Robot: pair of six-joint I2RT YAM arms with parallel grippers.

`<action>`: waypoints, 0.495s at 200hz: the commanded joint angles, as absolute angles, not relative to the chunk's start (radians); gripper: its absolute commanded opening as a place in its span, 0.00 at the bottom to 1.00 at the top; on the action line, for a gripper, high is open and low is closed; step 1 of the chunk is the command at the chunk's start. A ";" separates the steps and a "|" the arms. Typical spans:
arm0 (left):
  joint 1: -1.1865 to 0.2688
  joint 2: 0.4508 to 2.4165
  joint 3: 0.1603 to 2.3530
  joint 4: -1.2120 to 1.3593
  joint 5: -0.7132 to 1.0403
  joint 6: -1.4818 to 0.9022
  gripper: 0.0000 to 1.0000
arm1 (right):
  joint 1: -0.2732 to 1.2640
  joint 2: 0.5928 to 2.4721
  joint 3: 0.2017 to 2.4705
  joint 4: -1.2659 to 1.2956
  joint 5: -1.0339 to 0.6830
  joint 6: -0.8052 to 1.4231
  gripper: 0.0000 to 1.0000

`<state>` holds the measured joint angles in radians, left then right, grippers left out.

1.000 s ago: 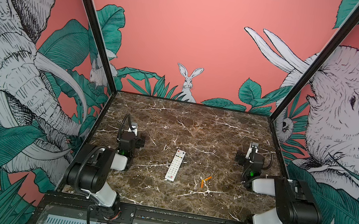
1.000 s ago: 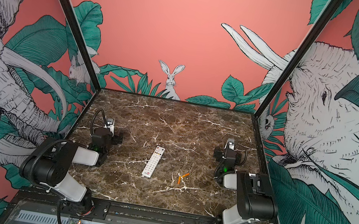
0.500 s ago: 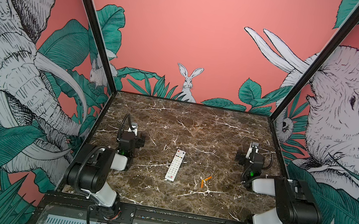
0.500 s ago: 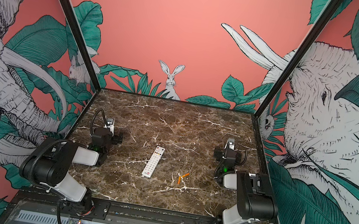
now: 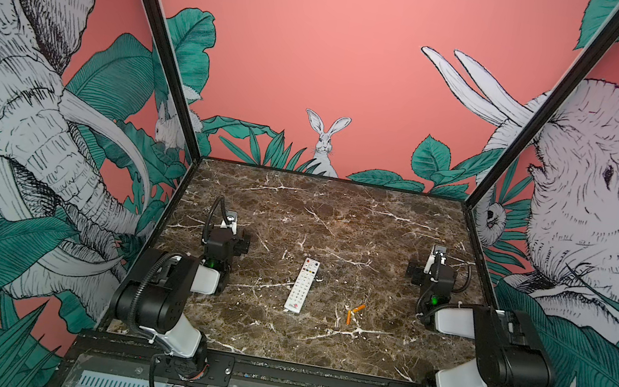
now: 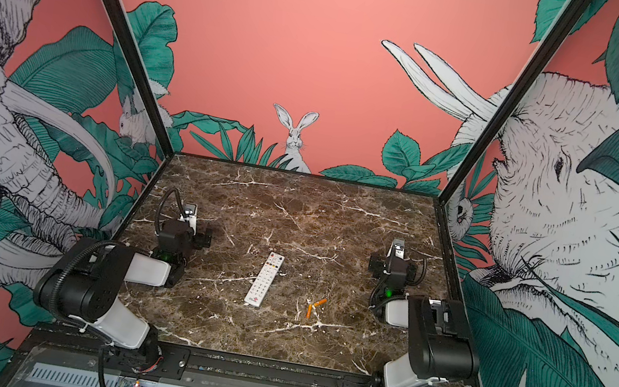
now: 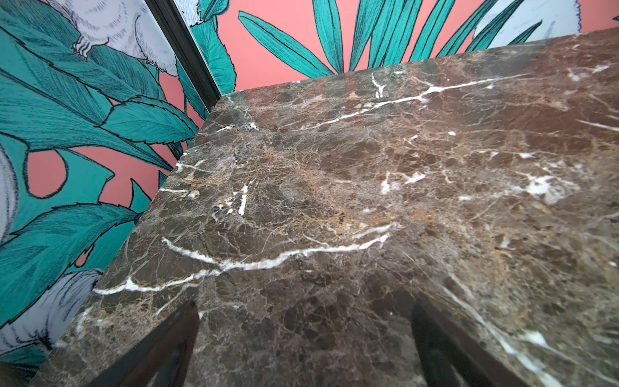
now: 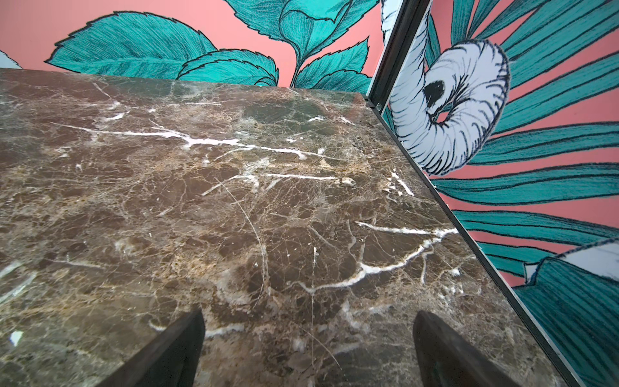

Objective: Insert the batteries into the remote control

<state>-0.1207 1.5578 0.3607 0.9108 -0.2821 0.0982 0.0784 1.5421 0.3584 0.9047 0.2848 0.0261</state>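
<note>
The remote control (image 5: 301, 286) (image 6: 264, 280) lies buttons up near the middle of the brown marble table (image 5: 338, 216), its coloured buttons towards the back wall. The batteries (image 5: 354, 313) (image 6: 314, 308), two slim orange cylinders, lie to its right with one end of each touching, forming a V. My left gripper (image 5: 230, 229) (image 7: 303, 305) hovers low at the left of the table, open and holding nothing. My right gripper (image 5: 435, 263) (image 8: 310, 313) hovers at the right, likewise open and holding nothing. Both point at the back wall. Neither wrist view shows the remote or the batteries.
Printed jungle walls with black corner posts (image 5: 156, 35) close the table on three sides. The arm bases sit on a black rail (image 5: 291, 377) along the front edge. Only bare marble (image 7: 335, 201) (image 8: 234, 201) lies ahead of each gripper.
</note>
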 commanded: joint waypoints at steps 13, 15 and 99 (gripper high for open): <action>-0.114 1.555 0.380 0.940 -0.293 0.107 1.00 | 0.074 1.542 0.348 0.985 0.278 0.011 0.99; -0.114 1.555 0.380 0.940 -0.293 0.106 1.00 | 0.074 1.539 0.349 0.984 0.276 0.009 0.99; -0.115 1.388 0.470 0.601 -0.270 0.101 0.99 | 0.081 1.324 0.431 0.636 0.242 0.007 0.99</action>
